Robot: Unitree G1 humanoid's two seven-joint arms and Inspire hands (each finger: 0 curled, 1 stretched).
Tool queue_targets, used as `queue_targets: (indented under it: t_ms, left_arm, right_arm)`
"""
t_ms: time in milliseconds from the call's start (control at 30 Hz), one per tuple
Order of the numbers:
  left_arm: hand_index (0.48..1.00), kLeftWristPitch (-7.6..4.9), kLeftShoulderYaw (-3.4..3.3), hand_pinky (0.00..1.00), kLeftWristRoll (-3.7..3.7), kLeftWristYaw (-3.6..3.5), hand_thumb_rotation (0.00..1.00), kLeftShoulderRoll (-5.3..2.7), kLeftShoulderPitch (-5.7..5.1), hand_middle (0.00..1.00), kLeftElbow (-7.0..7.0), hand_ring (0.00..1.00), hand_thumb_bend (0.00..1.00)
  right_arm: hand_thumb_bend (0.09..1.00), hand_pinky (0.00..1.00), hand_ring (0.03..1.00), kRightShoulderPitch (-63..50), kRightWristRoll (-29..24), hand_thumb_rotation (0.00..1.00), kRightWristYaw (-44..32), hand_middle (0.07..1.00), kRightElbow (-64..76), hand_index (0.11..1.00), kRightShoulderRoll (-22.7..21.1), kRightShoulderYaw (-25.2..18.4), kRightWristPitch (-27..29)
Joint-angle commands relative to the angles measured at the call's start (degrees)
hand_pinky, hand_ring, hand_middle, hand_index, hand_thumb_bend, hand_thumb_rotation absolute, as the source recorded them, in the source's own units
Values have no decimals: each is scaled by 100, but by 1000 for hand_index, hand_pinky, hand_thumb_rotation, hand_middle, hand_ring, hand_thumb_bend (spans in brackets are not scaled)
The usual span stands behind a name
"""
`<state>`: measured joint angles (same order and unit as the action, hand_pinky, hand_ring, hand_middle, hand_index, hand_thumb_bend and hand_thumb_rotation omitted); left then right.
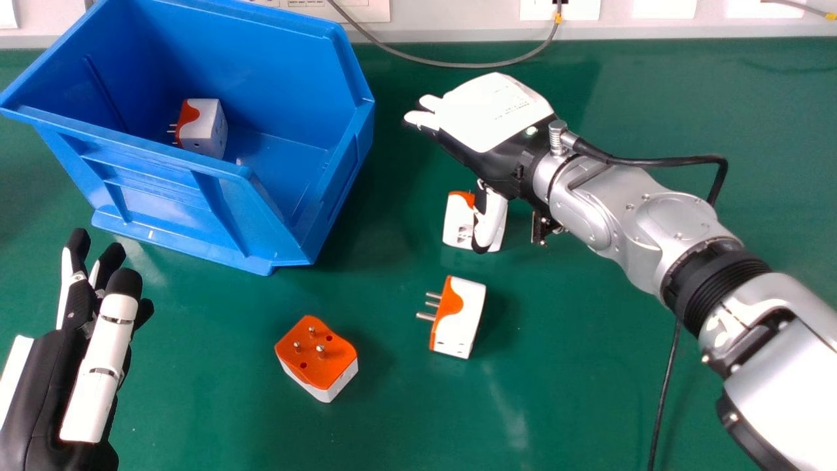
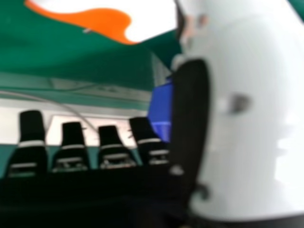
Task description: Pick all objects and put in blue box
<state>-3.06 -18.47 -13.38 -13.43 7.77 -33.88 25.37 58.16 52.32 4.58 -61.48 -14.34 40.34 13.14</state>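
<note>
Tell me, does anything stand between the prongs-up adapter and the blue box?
Nothing visible stands between the adapter and blue box; the left hand is off to one side. The near wall likely needs lifting over.

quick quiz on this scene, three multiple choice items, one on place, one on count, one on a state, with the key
1. Where is the blue plastic box?
A) left of the right hand
B) right of the right hand
C) under the right hand

2. How many white-and-orange plug adapters lie outside the box?
A) one
B) three
C) five

3. Which way do the metal prongs of the adapter nearest the robot point?
A) down
B) toward the box
C) up

1: A, the box stands at the head view's left, with the hand to its right.
2: B, two are in the open, one is partly behind the right thumb.
3: C, its orange pronged face is uppermost.
</note>
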Motion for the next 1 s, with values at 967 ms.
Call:
queue_targets:
  t_ms: [967]
  left_arm:
    - [1000,12,-137,940,-111,14,831,9,-260,1000,416,1000,475]
  right_arm:
    - [861,758,877,-38,46,117,404,911,-984,855,428,241,-233]
